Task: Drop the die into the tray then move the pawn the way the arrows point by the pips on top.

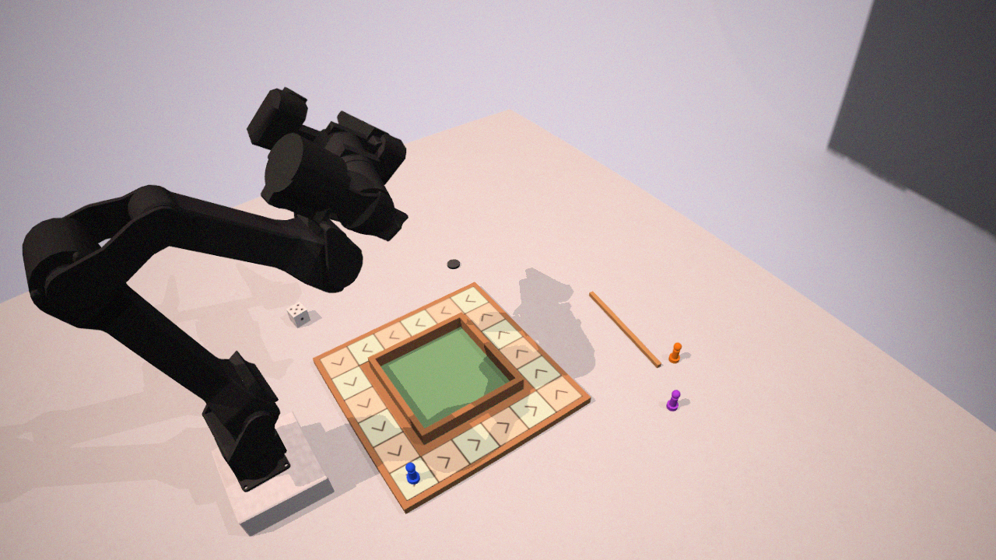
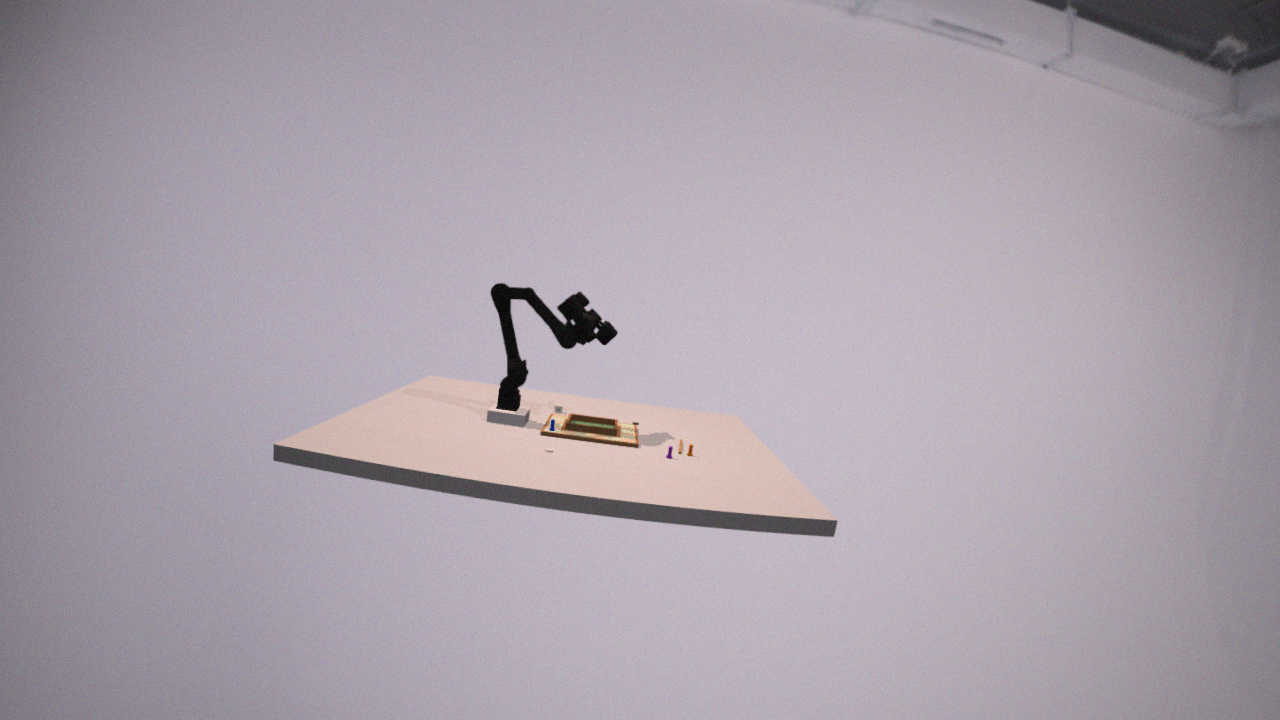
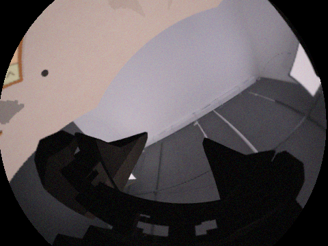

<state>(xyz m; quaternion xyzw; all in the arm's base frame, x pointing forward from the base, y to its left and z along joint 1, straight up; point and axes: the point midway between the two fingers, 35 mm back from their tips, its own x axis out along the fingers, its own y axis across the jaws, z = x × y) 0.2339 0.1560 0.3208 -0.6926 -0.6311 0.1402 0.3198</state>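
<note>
1. Hovering high over the table (image 1: 766, 453) (image 2: 429, 461) (image 3: 78, 41), the parallel-jaw gripper (image 1: 395, 187) (image 2: 606, 332) (image 3: 176, 138) has its jaws spread, with nothing between them.
2. Die (image 1: 298, 315) (image 2: 558, 409): resting on the table, apart from the game board (image 1: 498, 454) (image 2: 590, 440) (image 3: 21, 61), off its left corner in the top view. It lies well below the jaws and outside the gap between them.
3. Dice tray (image 1: 473, 412) (image 2: 591, 431): fixed centrally within the board's ring of arrowed squares; green floor, brown walls, no die inside.
4. Blue pawn (image 1: 412, 474) (image 2: 552, 425): upright on the board's corner square at the bottom of the top view.
5. Dark disc (image 1: 453, 264) (image 2: 635, 423) (image 3: 44, 73): flat on the table, near the board's upper corner in the top view.
6. Wooden stick (image 1: 624, 329) (image 2: 680, 446): lying to the right of the board in the top view. Orange pawn (image 1: 675, 353) (image 2: 690, 450) and purple pawn (image 1: 673, 400) (image 2: 669, 453): upright, farther out on that side.
</note>
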